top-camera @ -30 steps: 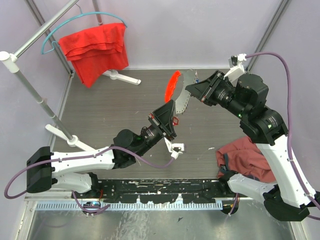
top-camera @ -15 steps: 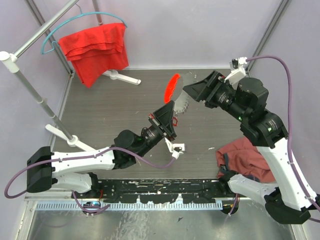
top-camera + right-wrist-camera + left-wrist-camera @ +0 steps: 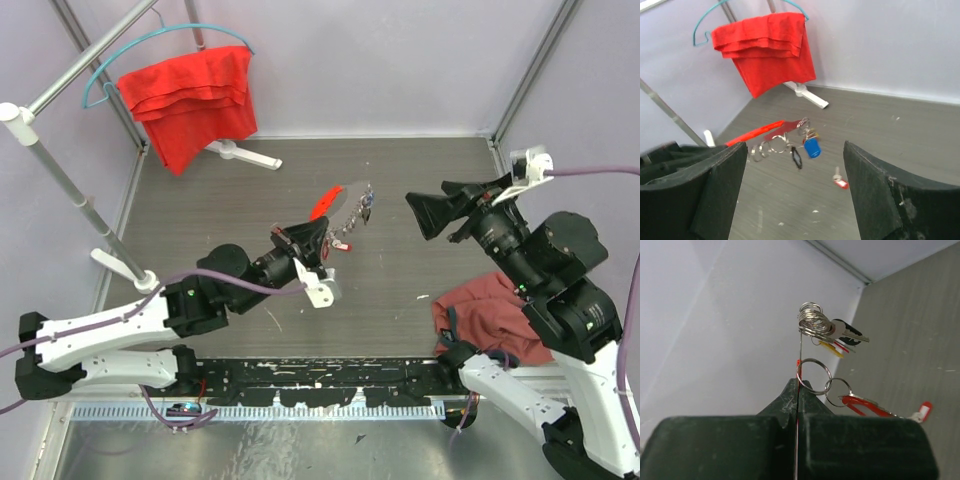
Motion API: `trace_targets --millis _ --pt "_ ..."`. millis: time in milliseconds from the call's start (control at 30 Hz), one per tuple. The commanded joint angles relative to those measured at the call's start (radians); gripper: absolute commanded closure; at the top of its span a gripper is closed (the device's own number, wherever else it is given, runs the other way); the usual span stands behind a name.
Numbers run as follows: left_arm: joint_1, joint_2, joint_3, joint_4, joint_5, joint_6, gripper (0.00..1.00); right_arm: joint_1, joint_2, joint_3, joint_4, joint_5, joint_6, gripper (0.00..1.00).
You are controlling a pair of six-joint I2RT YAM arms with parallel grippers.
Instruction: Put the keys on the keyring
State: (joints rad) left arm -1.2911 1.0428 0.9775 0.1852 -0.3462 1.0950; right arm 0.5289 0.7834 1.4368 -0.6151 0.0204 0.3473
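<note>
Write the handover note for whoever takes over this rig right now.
Left gripper: shut on the flat red strip, holding it in the air.
Right gripper: open, empty, facing the bunch but apart from it.
Job's things: the chain of silver wire rings dangles from the left gripper alongside the strip. The small silver keys with coloured heads are bunched on it.
Done: several keys appear threaded.
Left: check the small red-tagged piece below the bunch; I cannot tell whether it is attached.

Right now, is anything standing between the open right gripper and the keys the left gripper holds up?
Nothing visible. The keys dangle from the shut left gripper above the table, straight ahead of the right gripper and its open jaws.
</note>
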Motion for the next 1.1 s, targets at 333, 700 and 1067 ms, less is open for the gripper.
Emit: trace_targets --millis 333,700,1067 --pt "0.004 -0.094 0.155 -0.422 0.290 -0.450 1.00 0.002 -0.040 -0.010 0.007 -0.576 -0.604 0.21" --pt "0.004 -0.186 0.076 -0.250 0.470 -0.534 1.00 0.002 0.056 0.076 -0.143 -0.891 -0.666 0.31" --pt "0.004 -0.189 0.080 -0.208 0.518 -0.572 1.00 0.002 0.127 0.029 -0.100 -1.025 -0.618 0.19"
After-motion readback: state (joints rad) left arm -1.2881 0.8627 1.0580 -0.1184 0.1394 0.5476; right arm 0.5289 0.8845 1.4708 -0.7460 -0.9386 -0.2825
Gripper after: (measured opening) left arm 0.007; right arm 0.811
